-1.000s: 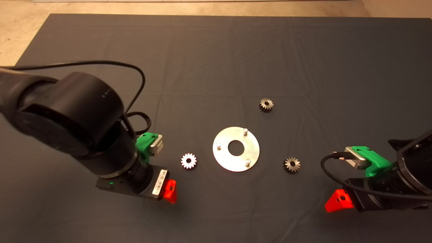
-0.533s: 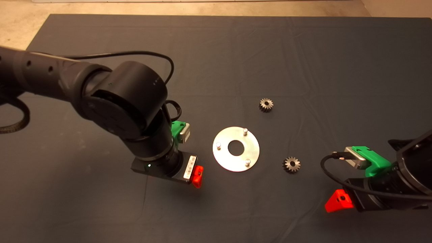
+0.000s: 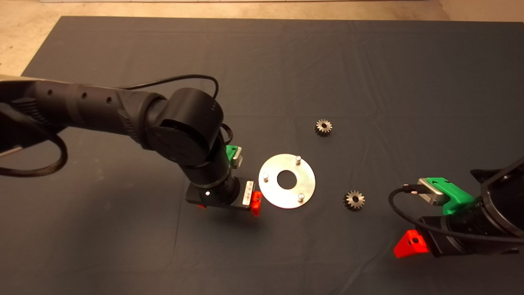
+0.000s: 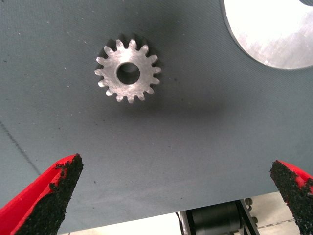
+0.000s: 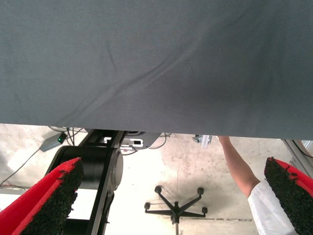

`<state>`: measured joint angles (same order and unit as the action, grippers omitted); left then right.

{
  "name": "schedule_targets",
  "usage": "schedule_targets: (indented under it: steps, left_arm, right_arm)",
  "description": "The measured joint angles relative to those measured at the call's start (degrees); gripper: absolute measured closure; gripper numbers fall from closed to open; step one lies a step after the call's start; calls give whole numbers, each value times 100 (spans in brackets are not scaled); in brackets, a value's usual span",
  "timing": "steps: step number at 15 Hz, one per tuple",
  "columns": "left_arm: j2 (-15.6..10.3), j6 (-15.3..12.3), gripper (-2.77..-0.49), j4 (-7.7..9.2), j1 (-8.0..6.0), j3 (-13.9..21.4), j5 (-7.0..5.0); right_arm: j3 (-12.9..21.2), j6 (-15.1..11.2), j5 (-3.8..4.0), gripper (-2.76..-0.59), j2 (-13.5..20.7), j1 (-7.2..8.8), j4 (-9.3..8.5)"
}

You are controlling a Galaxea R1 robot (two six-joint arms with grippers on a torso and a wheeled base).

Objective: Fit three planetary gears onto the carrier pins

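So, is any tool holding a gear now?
No. The left tool is open over a gear lying on the mat; the right tool is open, parked.

Dark mat (image 3: pixel 368 73) on a table above pale floor (image 3: pixel 24 32) — beyond its edge, a person's arm (image 5: pixel 239 169), a chair base (image 5: pixel 176 205)

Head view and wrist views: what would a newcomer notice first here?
The shiny disc with three bare carrier pins lies mid-mat. The left gripper hangs open just left of it, over a silvery gear lying flat on the mat. Two darker gears lie apart, right of the disc, and the right gripper waits open at the lower right edge.
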<state>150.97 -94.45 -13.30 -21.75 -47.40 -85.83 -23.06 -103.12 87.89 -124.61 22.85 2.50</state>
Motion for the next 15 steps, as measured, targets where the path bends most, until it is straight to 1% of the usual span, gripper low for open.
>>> schedule_targets:
  steps: [2,4,5,7,8,11,12,13,14,15]
  left_arm:
    - [0,64,-277,-28,0,-194,-7]
    - [-13,79,-277,-32,17,-216,-14]
    - [-15,102,-277,-41,75,-257,-13]
    - [-6,258,-277,-91,264,-353,-7]
    - [0,276,-277,-94,317,-378,-7]
    - [-15,342,-277,-172,318,-478,-11]
    - [-15,444,-277,-229,336,-516,-9]
    - [-11,585,-277,-247,404,-586,-7]
    - [0,663,-277,-268,517,-685,-5]
    - [-2,674,-277,-285,623,-740,-7]
  right_arm:
    - [0,0,0,-275,0,0,0]
    - [0,0,-2,-275,-2,2,0]
    - [0,0,-2,-275,-2,2,0]
    - [-2,0,0,-275,0,0,0]
    - [0,0,0,-275,0,0,0]
    - [0,0,-2,-275,-2,2,0]
    - [0,0,0,-275,-2,0,0]
    - [0,0,0,-275,-2,0,0]
    - [0,0,0,-275,-2,2,0]
    - [0,0,2,-275,0,0,0]
